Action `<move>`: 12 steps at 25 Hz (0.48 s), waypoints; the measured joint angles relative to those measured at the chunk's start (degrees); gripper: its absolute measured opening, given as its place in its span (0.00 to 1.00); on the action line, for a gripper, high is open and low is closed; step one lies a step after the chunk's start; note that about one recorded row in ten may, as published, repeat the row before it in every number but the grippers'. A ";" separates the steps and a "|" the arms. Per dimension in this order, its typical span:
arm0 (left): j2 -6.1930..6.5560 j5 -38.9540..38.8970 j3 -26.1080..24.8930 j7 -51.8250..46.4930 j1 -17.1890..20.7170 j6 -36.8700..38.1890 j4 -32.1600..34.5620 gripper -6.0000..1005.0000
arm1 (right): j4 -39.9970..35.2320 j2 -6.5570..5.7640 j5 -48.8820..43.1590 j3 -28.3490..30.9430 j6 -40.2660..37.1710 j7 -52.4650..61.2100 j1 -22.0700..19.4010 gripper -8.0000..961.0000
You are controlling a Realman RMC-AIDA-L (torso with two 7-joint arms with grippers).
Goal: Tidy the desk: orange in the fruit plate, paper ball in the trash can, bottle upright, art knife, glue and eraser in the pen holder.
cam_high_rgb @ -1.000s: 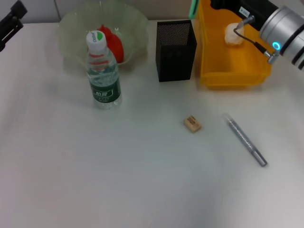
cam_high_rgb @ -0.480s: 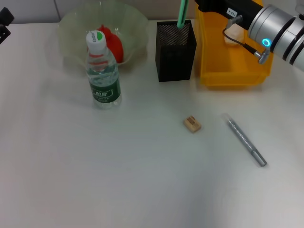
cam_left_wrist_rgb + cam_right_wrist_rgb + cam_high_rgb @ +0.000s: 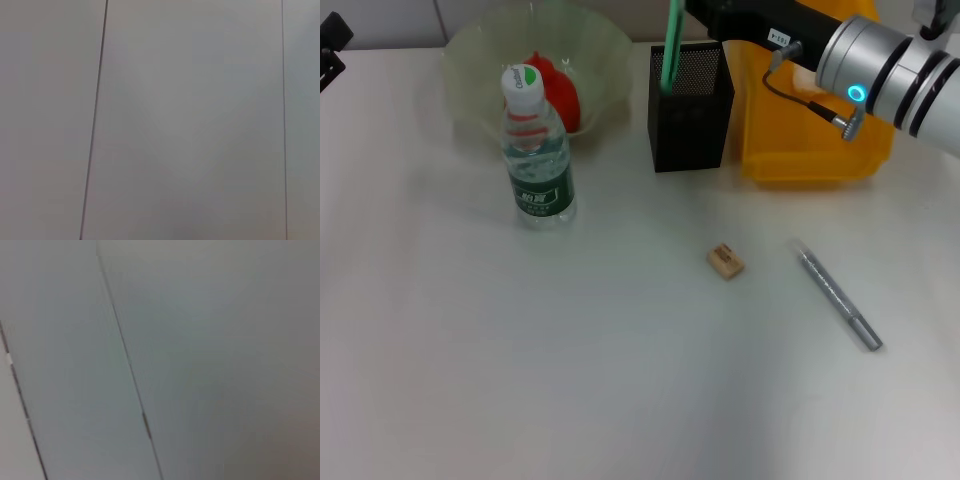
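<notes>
The right pincer (image 3: 692, 8), pinching the knife (image 3: 669, 48), has swung left from over the bin (image 3: 810, 150) and now dips it into the holder (image 3: 690, 125); eraser (image 3: 725, 261) and glue (image 3: 838, 295) wait.

orange (image 3: 558, 92) in fruit plate (image 3: 610, 50), bottle (image 3: 536, 150) before it, pen holder (image 3: 690, 108) right

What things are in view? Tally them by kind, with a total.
Containers: 3 (fruit plate, pen holder, trash can)
Stationery: 3 (art knife, glue, eraser)
Fruit: 1 (orange)
Drinks: 1 (bottle)
Total: 8
</notes>
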 joint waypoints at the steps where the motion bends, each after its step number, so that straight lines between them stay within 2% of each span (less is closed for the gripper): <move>1: 0.00 0.02 -0.05 0.00 0.00 0.01 -0.03 0.78 | -0.01 0.00 0.07 0.17 0.41 0.21 -0.13 0.22; 3: 0.02 0.07 -0.22 0.00 -0.06 0.02 -0.11 0.78 | -0.04 -0.01 0.13 0.17 1.10 0.85 -0.35 0.22; 8: 0.03 0.14 -0.42 0.00 -0.62 0.03 -0.12 0.78 | -0.06 -0.02 0.17 -0.13 1.17 0.88 -0.44 0.46; 12: 0.01 0.15 -0.41 0.00 -0.85 0.03 -0.18 0.78 | -0.22 -0.02 0.15 -0.38 0.25 1.37 -0.56 0.49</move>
